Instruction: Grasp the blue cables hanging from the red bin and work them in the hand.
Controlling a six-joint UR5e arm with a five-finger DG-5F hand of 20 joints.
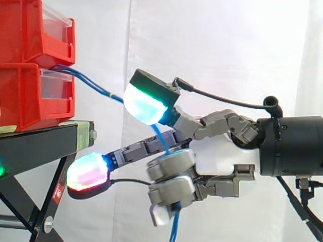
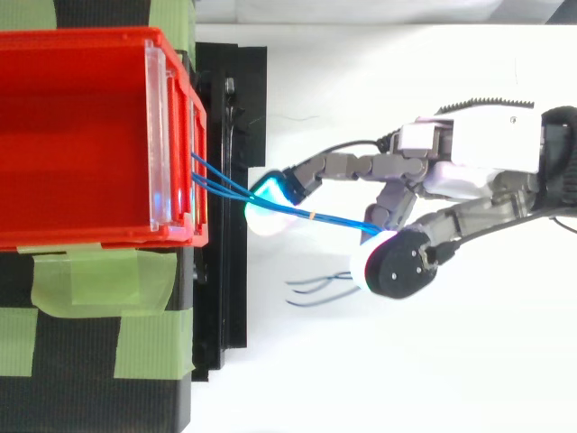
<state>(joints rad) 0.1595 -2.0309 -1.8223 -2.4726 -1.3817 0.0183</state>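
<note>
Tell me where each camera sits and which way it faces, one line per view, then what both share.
Side view: beside the work at about its height, looking level across at the stacked red bins on the black stand; the hand and arm come in from the right.
Top view: above the work, looking down on the red bins and stand; the hand and arm again enter from the right.
Shared: the hand, its fingers curled round the blue cables that run out of the bin front.

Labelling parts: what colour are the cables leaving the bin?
Blue; the cables show best in the side view.
</note>
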